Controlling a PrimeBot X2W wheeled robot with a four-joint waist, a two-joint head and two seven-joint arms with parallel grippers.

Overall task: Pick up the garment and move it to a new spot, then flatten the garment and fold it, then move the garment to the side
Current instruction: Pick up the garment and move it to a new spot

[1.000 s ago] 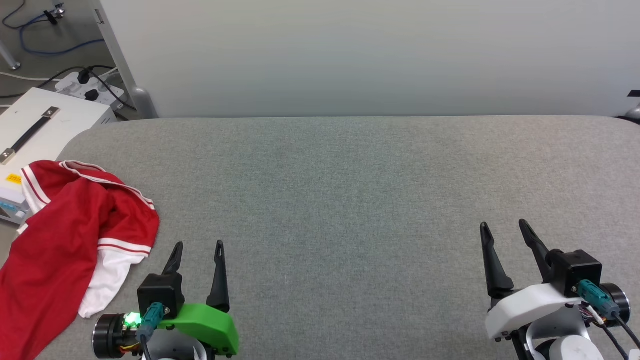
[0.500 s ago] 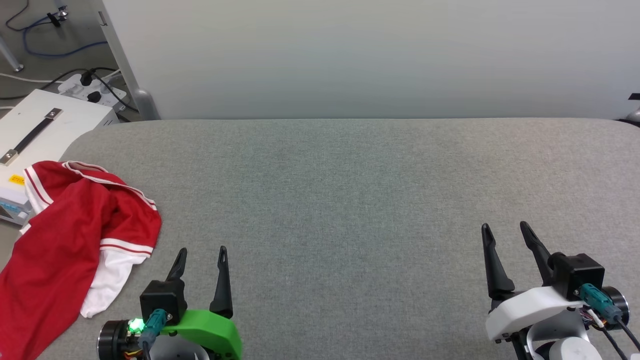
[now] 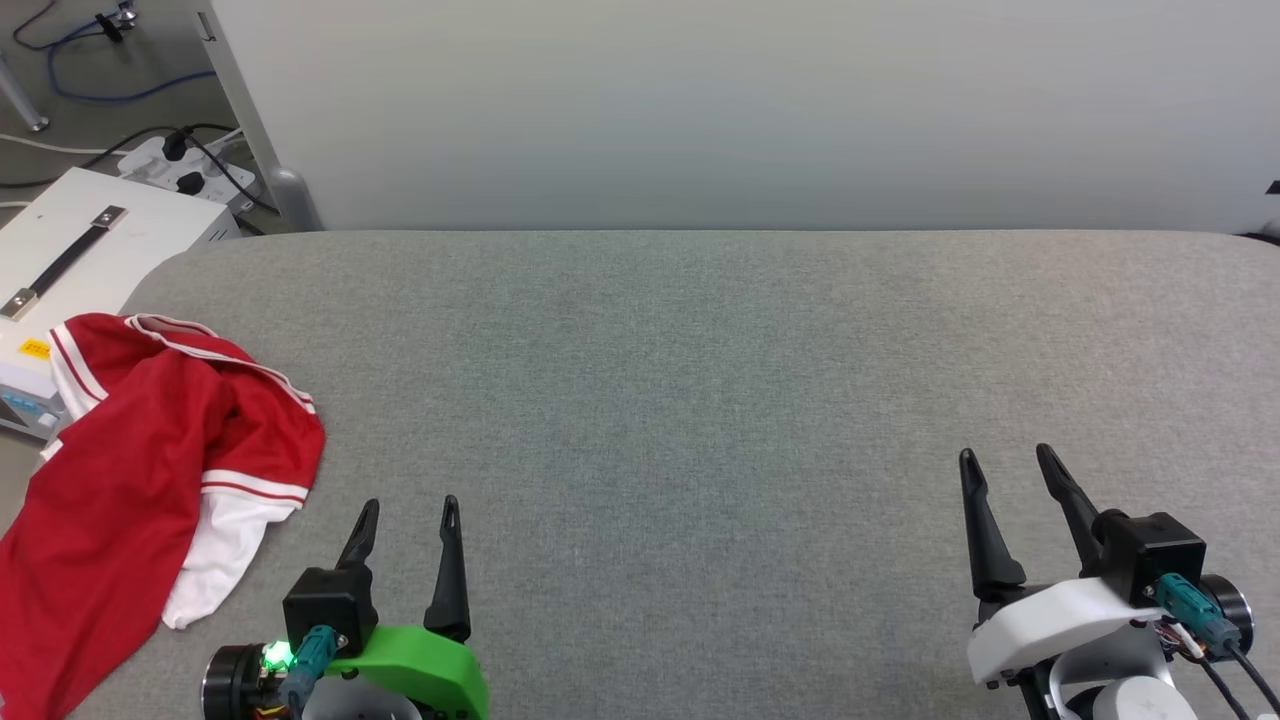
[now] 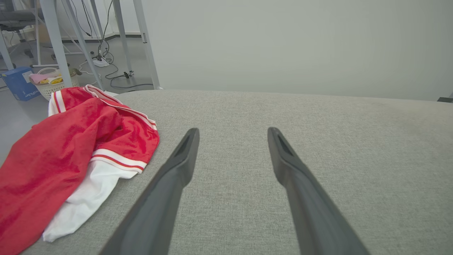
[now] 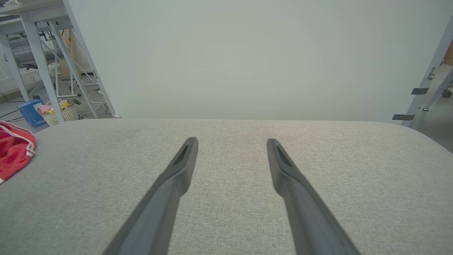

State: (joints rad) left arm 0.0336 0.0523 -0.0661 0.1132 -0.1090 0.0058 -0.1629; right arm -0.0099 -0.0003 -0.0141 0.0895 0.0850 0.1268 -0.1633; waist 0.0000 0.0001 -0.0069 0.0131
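Note:
The garment (image 3: pixel 140 470) is a red shirt with a white sleeve and red-white striped trim, lying crumpled at the left edge of the grey padded table (image 3: pixel 700 400), part of it hanging over the side. It also appears in the left wrist view (image 4: pixel 70 148) and at the far left of the right wrist view (image 5: pixel 14 152). My left gripper (image 3: pixel 410 505) stands open near the front edge, just right of the garment and apart from it, empty. My right gripper (image 3: pixel 1005 455) stands open at the front right, empty. Both pairs of fingers hover over bare fabric (image 4: pixel 231 131) (image 5: pixel 231 140).
A white partition wall (image 3: pixel 740 110) stands behind the table. A white box with a black handle (image 3: pixel 70 250) and a power strip with cables (image 3: pixel 190 170) sit on the floor at the left. A laundry basket (image 4: pixel 53 83) and metal legs stand farther left.
The head view has shifted slightly. My left gripper sits a little lower and to the right in the picture; the right gripper and the garment have hardly moved.

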